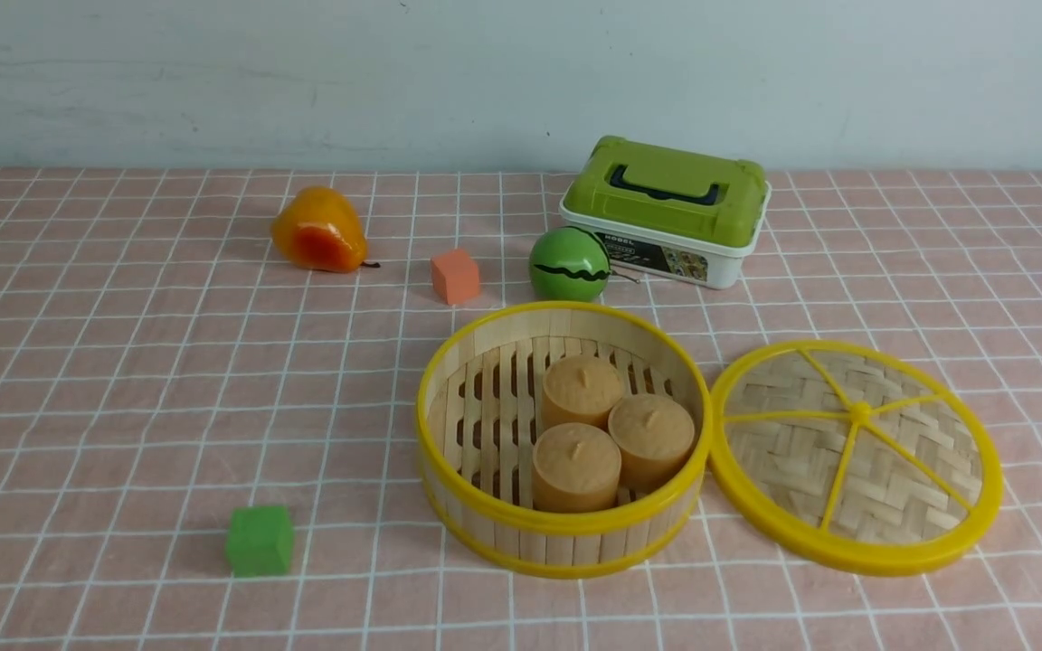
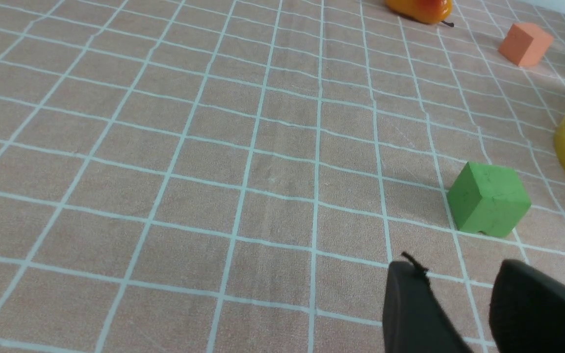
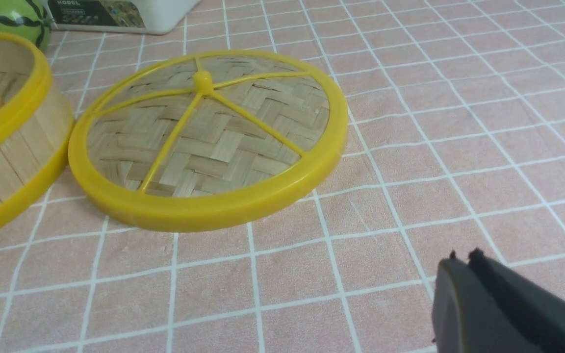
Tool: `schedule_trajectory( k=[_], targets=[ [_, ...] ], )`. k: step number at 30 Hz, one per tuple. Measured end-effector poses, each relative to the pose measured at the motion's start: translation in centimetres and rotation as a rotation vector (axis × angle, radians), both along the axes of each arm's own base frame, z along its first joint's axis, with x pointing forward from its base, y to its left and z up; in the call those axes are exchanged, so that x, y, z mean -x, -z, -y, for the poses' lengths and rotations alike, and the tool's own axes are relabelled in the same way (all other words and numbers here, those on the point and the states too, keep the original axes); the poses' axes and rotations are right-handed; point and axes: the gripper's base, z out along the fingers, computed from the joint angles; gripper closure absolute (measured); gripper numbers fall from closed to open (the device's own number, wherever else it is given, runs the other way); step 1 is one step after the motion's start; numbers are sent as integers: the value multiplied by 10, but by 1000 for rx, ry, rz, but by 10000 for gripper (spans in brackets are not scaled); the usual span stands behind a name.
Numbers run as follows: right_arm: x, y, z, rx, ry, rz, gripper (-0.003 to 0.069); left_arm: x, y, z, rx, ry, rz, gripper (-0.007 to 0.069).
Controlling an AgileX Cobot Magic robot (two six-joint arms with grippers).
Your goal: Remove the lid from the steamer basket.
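Observation:
The steamer basket [image 1: 564,440] stands open near the table's front middle, with three tan round buns [image 1: 611,434] inside. The lid [image 1: 856,455] lies flat on the cloth just right of the basket, touching its rim; it also shows in the right wrist view [image 3: 209,142], next to the basket wall [image 3: 8,142]. Neither arm shows in the front view. My left gripper [image 2: 456,274] is open and empty above the cloth near a green cube [image 2: 488,198]. My right gripper [image 3: 461,262] is shut and empty, apart from the lid.
A green-and-white box [image 1: 666,210] stands at the back, with a green striped ball [image 1: 569,264] in front of it. An orange cube [image 1: 455,276] and an orange pear [image 1: 319,231] lie at the back left. The green cube [image 1: 260,540] sits front left.

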Motion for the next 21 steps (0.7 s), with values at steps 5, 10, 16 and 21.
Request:
schedule_trajectory(
  k=[5, 10, 16, 21],
  targets=[
    [0, 0, 0, 1, 0, 0, 665, 0, 0, 0, 0, 0, 0, 385],
    [0, 0, 0, 1, -1, -1, 664, 0, 0, 0, 0, 0, 0, 385],
    [0, 0, -3, 1, -63, -1, 664, 0, 0, 0, 0, 0, 0, 385],
    [0, 0, -5, 1, -96, -1, 659, 0, 0, 0, 0, 0, 0, 385]
  ],
)
